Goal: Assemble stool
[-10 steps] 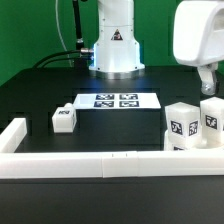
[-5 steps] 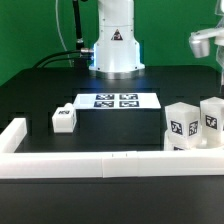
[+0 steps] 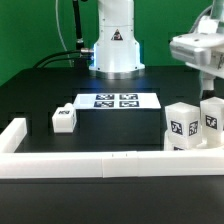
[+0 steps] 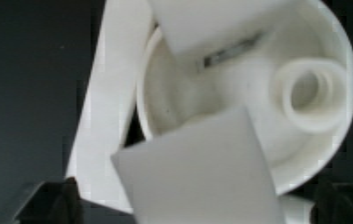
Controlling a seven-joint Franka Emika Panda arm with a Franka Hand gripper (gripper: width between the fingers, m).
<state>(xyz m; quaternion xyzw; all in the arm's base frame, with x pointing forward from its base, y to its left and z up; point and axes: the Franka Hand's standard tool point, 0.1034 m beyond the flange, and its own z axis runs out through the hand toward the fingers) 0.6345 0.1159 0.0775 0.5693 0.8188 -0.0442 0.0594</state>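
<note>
In the wrist view the round white seat [image 4: 244, 70] fills the picture, with a round socket [image 4: 315, 95] showing. A blocky white leg [image 4: 199, 170] stands up from it toward the camera. My gripper [image 4: 205, 205] is open, its dark fingers [image 4: 48, 200] wide apart on either side of that leg and above it, not touching. In the exterior view my gripper [image 3: 208, 88] hangs over two tagged legs [image 3: 182, 125] [image 3: 212, 118] at the exterior view's right. A third leg [image 3: 63, 118] lies alone at the exterior view's left.
The marker board [image 3: 112, 101] lies in front of the robot base [image 3: 115, 45]. A long white border rail [image 3: 100, 162] runs along the front, with a corner piece [image 3: 14, 130] at the exterior view's left.
The hand has turned and shifted above the two right-hand legs, and is now lower. No parts have moved.
</note>
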